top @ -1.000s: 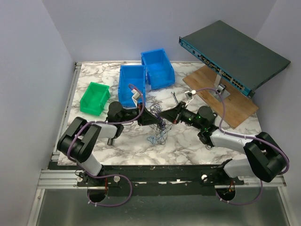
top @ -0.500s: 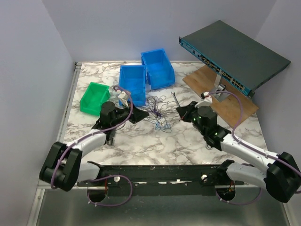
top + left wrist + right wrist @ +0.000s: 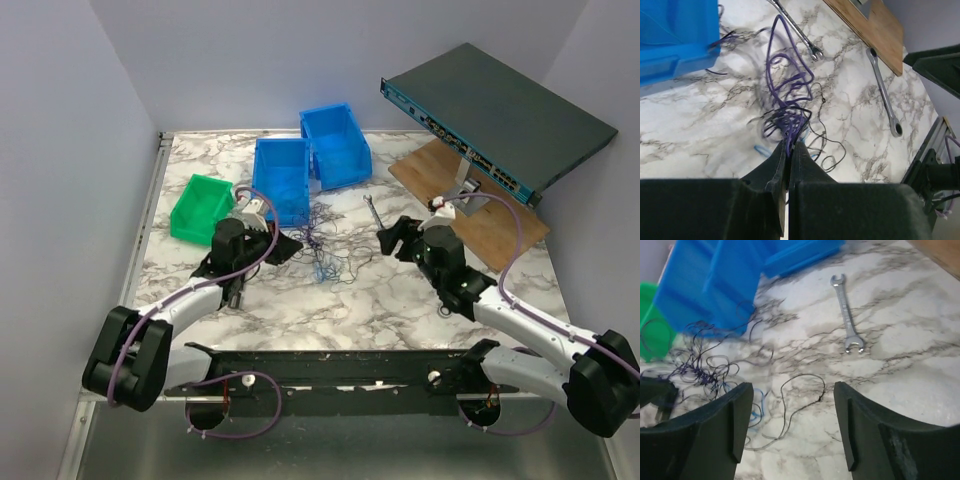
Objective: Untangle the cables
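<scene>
Your left claw [image 3: 789,152] was clenched on the cables [image 3: 788,102]. The jaws were pressed together, with a few dark purple strands pinched at the very tips.

- Look of the cables: very thin wires, dark purple to black, with one light blue strand among them. There was a tight snarl close to the left claw and tall open loops rising beyond it. The left wrist view was blurred around the loops.
- Place: about the middle of the tabletop [image 3: 400,300], just on the near side of the blue bins [image 3: 282,180]. The farthest loops lay up against the nearer bin's wall.
- One thin black strand [image 3: 800,387] lay curled flat on the marble, trailing out from the snarl towards the right edge.
- Your right claw [image 3: 792,427] was released, its jaws standing wide apart with nothing between them. It sat right of the bundle and clear of it.
- A silver wrench [image 3: 846,315] lay flat beyond the loose strand, not touching any wire.
</scene>
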